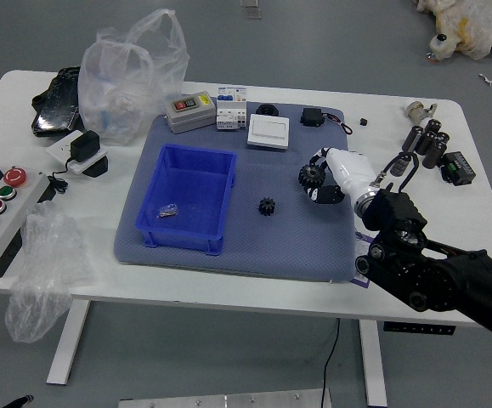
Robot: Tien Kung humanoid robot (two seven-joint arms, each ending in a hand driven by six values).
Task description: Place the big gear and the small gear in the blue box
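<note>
Right hand [335, 177] is clamping the big gear [312, 177] — blue box [186, 162] sitting toward the mat's [292, 259] left edge.
Small gear [267, 206] is lying between — left hand [19, 401] resting off the table's [229, 293] near edge.

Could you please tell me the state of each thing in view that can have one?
Blue box: open-topped, small clear packet inside, no gears.
Big gear: held, above the mat.
Small gear: resting on the mat.
Right hand: closed on the big gear.
Large plastic bag: puffed up.
Lower plastic bag: limp, hanging over the table's edge.
</note>
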